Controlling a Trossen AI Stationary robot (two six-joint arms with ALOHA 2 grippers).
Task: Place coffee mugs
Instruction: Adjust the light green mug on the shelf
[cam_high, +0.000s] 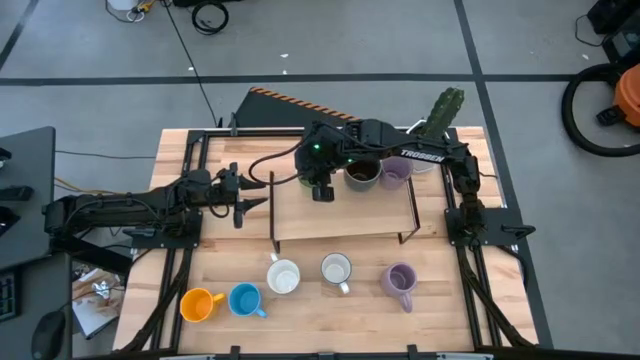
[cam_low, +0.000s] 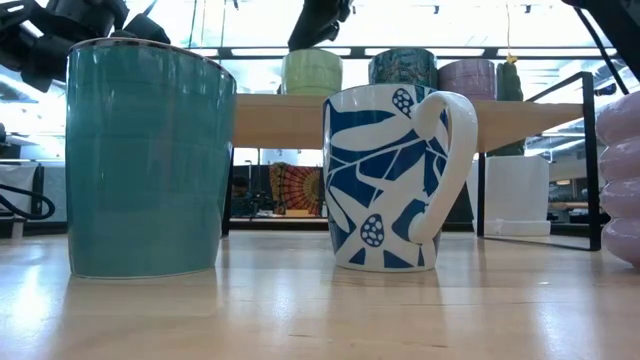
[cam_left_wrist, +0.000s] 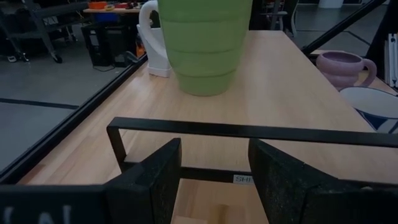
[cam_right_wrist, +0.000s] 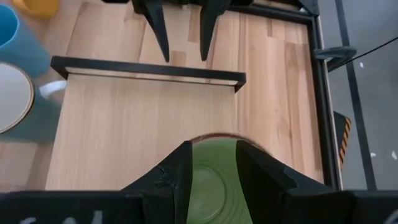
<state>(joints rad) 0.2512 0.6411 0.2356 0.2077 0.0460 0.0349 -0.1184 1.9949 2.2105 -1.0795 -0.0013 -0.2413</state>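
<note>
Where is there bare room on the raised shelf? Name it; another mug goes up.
Free on the shelf: the near strip and the left end, by the left gripper. Crowded: the far edge, where green mug, brown mug and lavender mug line up, right gripper over the green one.

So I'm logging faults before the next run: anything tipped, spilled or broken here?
Nothing stands out. The shelf is level, its three mugs upright, the right end effector on the green mug.

Dark jointed arms (cam_high: 130, 208), black cables, white TROSSEN lettering (cam_high: 422, 156)
</note>
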